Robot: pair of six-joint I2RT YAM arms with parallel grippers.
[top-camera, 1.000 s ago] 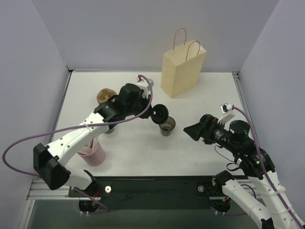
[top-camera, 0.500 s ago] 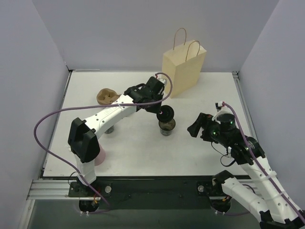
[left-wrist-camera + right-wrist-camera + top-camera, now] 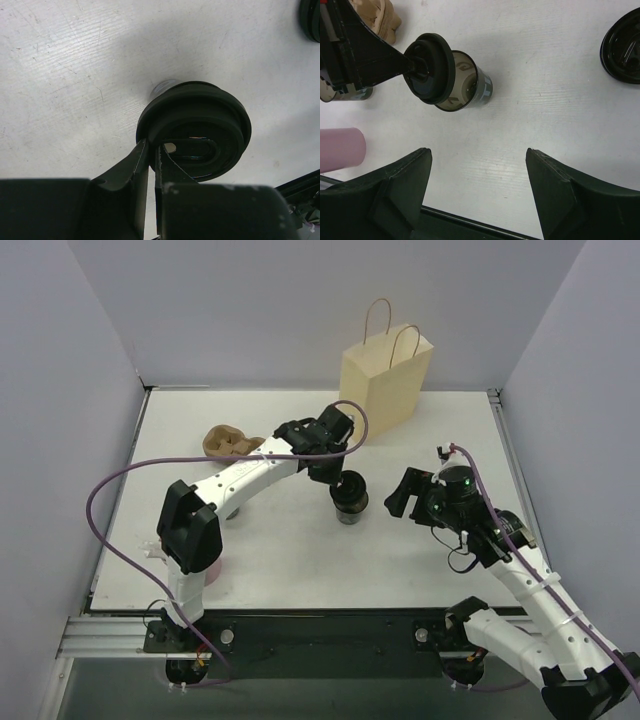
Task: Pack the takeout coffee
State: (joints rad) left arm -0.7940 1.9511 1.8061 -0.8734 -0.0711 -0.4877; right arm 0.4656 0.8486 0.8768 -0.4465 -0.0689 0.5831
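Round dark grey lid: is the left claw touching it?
Touching. Left wrist view shows the left claw pinched on the middle of the round dark grey lid, with no gap. Right wrist view shows the same pinch by the open dark paper cup.

Paper bags: one, the tan bag (image 3: 385, 380).
Paper coffee cups: two, the open cup (image 3: 470, 87) and a second cup (image 3: 347, 93), half hidden.
Dark lids: two, the held lid (image 3: 427, 67) and a loose lid (image 3: 624, 46).
Pink cups: one, the pink cup (image 3: 340, 149).
Pulp trays: one, the brown tray (image 3: 222, 440).
Robot arms: two, the left arm (image 3: 250, 472) and the right arm (image 3: 527, 575).
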